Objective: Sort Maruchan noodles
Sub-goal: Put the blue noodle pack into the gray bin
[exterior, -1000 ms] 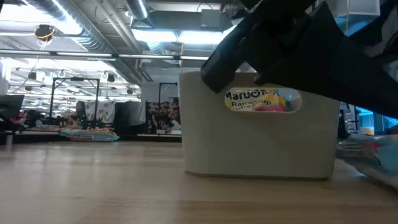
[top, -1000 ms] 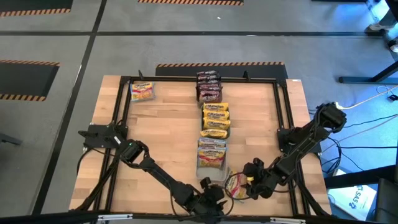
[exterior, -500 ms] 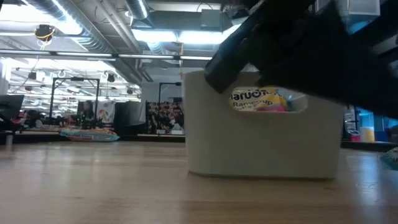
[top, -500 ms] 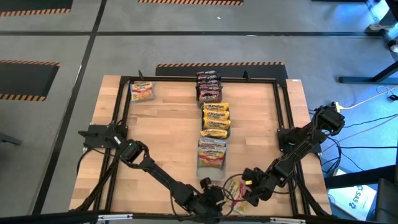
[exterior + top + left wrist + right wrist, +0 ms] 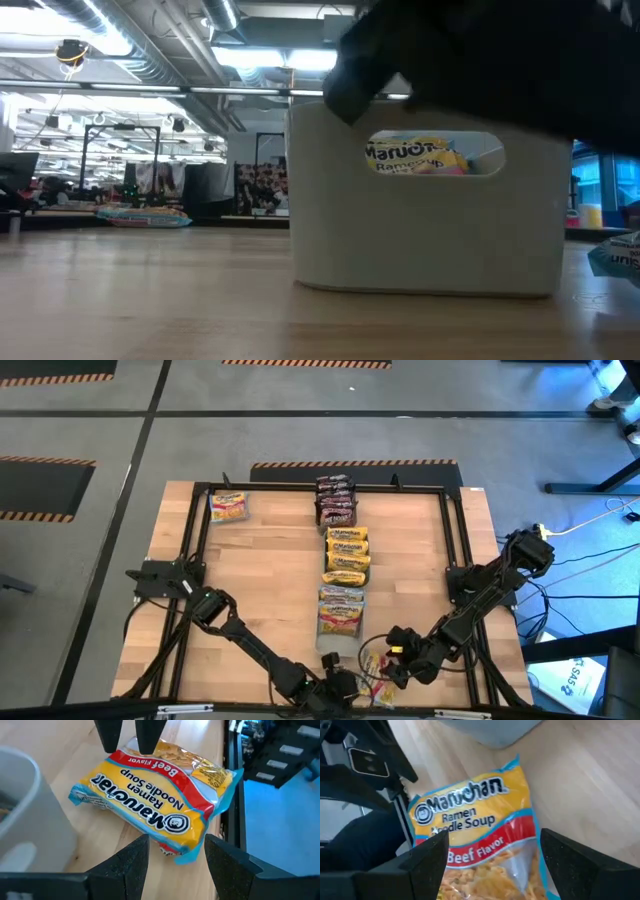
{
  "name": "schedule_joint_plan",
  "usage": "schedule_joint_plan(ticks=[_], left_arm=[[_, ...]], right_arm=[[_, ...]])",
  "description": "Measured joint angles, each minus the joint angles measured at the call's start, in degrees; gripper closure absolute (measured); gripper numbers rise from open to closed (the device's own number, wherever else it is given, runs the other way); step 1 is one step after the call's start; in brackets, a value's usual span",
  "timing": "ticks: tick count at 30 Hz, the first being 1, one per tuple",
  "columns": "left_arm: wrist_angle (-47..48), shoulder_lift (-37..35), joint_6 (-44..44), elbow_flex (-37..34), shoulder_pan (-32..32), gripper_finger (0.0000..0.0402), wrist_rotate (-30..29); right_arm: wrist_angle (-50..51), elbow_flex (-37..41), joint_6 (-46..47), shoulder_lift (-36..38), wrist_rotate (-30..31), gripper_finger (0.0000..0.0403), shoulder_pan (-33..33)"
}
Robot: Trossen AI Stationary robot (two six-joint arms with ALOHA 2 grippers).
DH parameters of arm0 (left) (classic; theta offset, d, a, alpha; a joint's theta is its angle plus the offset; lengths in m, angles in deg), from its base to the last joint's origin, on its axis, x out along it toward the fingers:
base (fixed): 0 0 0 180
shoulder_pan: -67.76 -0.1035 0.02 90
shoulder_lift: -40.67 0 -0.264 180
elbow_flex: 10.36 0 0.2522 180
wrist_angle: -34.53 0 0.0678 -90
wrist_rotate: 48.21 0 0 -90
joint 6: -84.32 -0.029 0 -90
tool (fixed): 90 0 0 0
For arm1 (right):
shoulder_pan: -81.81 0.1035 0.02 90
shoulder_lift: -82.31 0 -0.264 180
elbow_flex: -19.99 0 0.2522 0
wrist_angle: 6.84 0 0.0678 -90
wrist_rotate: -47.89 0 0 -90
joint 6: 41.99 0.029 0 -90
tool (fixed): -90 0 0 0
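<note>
1 beef packet [image 5: 155, 805] lies flat at the table's [image 5: 260, 580] near edge beside the pale bin [image 5: 425, 200], long axis running between both arms. The left gripper [image 5: 174, 851] and right gripper [image 5: 492, 856] face it from opposite ends, jaws wide, gripping nothing. Since 1 second ago the right gripper has edged in; the packet still lies between both grippers.

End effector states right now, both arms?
Left end effector: open, straddling the Beef packet, not gripping it.
Right end effector: open over the same packet, holding nothing.
</note>
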Motion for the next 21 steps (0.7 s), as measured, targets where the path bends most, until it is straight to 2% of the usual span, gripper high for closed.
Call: schedule_joint_plan(ticks=[7, 11, 13, 16, 21], left_arm=[[0.02, -3.23, -5.63, 0.1, 0.79, 0.0216, -1.0], [-1.43, -3.26, -8.07, 0.04, 1.84, 0.0216, 1.01], [-3.09, -3.24, -8.74, 0.04, 2.37, 0.0216, 2.03], [-6.54, -2.75, -10.82, 0.04, 2.99, 0.0216, 3.94], [-11.69, -1.14, -12.42, 0.05, 2.52, 0.0216, 7.21]], right_arm=[[1.2, -5.08, -10.71, 0.04, -1.72, 0.0107, 0.07], [5.83, -8.18, -18.54, 0.09, -4.11, 0.0107, 1.31], [4.74, -9.01, -22.47, 0.09, -4.46, 0.0107, 3.02], [2.2, -9.04, -24.34, 0.09, -3.06, 0.0107, 5.48], [1.98, -9.02, -24.23, -0.85, 2.69, 0.0107, 7.58]])
